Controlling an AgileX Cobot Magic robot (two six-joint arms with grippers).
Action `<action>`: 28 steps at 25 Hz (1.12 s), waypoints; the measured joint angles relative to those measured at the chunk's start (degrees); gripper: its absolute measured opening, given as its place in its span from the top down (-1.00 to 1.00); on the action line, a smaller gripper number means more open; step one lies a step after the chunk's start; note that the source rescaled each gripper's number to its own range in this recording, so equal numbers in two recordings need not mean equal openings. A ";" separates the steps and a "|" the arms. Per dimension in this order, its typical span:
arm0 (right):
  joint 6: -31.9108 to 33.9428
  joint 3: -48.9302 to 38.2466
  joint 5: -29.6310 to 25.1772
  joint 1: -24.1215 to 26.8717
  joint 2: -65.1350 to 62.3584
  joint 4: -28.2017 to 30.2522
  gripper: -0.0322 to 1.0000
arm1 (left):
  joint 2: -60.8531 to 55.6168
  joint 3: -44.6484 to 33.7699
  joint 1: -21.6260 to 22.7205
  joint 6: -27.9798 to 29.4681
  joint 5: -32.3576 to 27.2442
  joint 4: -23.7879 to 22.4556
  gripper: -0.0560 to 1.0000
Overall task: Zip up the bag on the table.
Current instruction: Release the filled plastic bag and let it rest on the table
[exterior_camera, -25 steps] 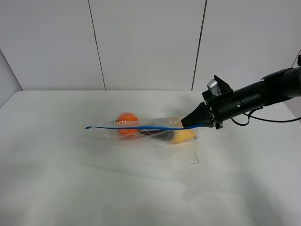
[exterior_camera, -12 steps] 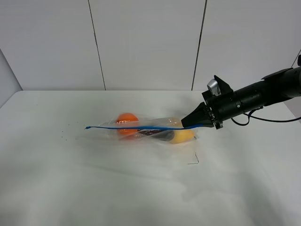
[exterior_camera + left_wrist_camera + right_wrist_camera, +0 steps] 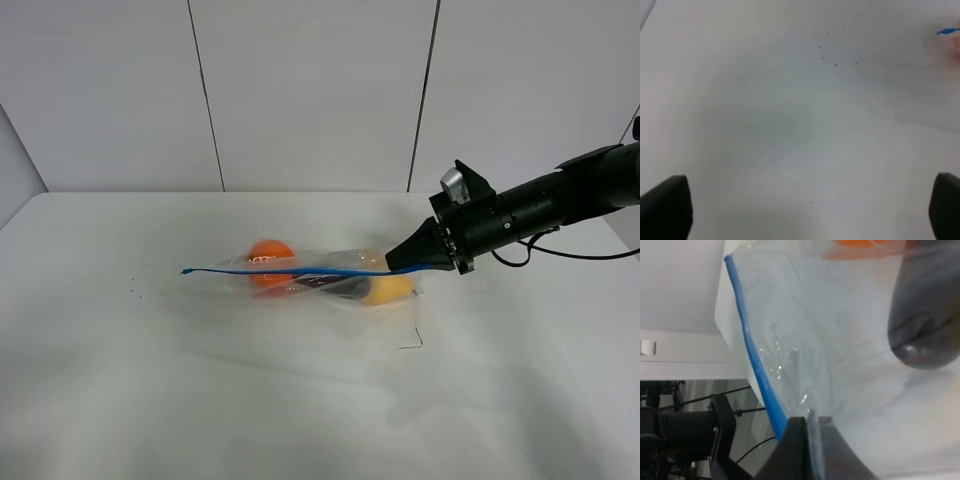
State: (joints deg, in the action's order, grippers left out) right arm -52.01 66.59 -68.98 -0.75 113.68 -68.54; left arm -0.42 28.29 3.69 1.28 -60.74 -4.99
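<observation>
While the left gripper [image 3: 805,210] hangs over a bare stretch of the table [image 3: 765,115] with its fingers [image 3: 665,207] spread wide and nothing between them, it takes no part in the work. It is out of the high view altogether, and its wrist view catches only a few dark specks [image 3: 835,50] and, at the far edge, the free end of the blue zip strip [image 3: 947,31].

In the high view that end sticks out at the left of the bag [image 3: 320,275], which lies near the middle of the table [image 3: 150,380]. The zip strip [image 3: 300,270] runs from there as one thin, nearly straight line across the top of the bag, passing the orange fruit [image 3: 270,252], then the purple fruit [image 3: 330,285], then the yellow fruit [image 3: 388,290]. At the right end the right gripper [image 3: 405,261] has its fingers pressed together on the strip, pinching it and the plastic just beside it. The right wrist view shows the same, with the right gripper [image 3: 812,450] clamped where the blue band [image 3: 752,355] meets it.

As for progress, I see no gaping mouth along the strip, but whether its two halves are locked together is too fine to tell. My judgement is that one end is secured, and that pressing or sliding along the whole length to the left end may yet remain.
</observation>
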 joint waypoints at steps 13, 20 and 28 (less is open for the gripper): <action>-0.41 0.00 0.00 0.00 0.00 0.00 0.94 | 0.00 0.00 0.00 0.00 0.05 0.00 -0.97; -0.41 0.00 0.00 0.00 0.00 0.16 0.64 | 0.00 0.00 0.00 -0.06 0.05 0.00 -0.97; -0.41 0.00 0.00 0.00 0.00 0.23 -0.80 | 0.00 0.00 0.00 -0.14 0.05 0.00 -0.97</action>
State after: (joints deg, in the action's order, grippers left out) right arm -52.41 66.59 -68.98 -0.75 113.68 -68.30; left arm -0.42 28.29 3.69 1.14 -60.69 -4.99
